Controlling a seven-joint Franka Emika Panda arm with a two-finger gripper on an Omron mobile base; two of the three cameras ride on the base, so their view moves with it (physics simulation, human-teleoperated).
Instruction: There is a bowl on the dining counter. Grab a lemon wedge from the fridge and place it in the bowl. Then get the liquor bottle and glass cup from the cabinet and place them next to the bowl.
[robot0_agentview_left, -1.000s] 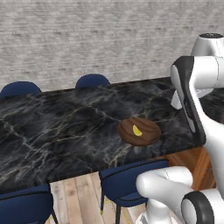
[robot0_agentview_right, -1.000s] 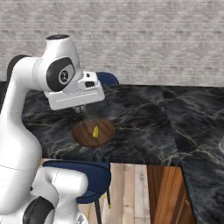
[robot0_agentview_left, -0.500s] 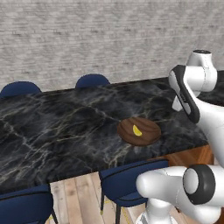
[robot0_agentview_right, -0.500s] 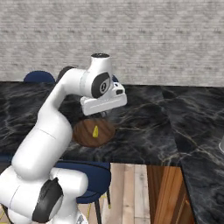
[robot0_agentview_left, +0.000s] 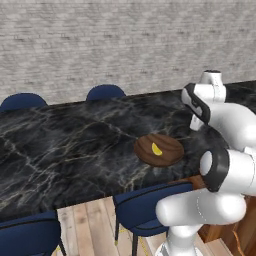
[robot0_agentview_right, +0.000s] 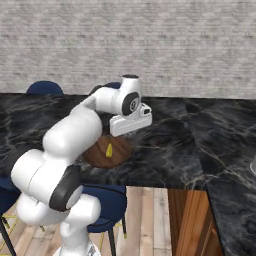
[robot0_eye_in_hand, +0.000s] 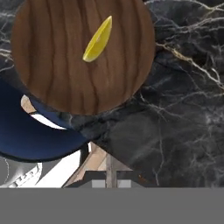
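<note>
In the left base view, the dark-brown wooden bowl (robot0_agentview_left: 159, 149) sits on the glossy black marble dining counter (robot0_agentview_left: 70, 150) near its front edge, with the lemon wedge (robot0_agentview_left: 156, 148) lying inside it, a little left of centre. Blue chairs (robot0_agentview_left: 150, 212) are tucked along the near side of the counter and two more chair backs (robot0_agentview_left: 105, 92) rise behind its far edge, before a pale brick wall (robot0_agentview_left: 125, 45). The white arm stands to the right of the bowl, apart from it. In the right base view, the gripper (robot0_agentview_right: 131, 134) hangs above the counter (robot0_agentview_right: 200, 145) just right of the bowl (robot0_agentview_right: 106, 152), touching neither bowl nor wedge (robot0_agentview_right: 108, 149); its jaws are clenched together and empty. In the hand view, the bowl (robot0_eye_in_hand: 52, 65) is seen from above with the yellow wedge (robot0_eye_in_hand: 98, 40) resting on its wood-grain floor, the veined marble (robot0_eye_in_hand: 175, 109) to one side and a blue chair seat (robot0_eye_in_hand: 30, 140) below the counter's edge.
</note>
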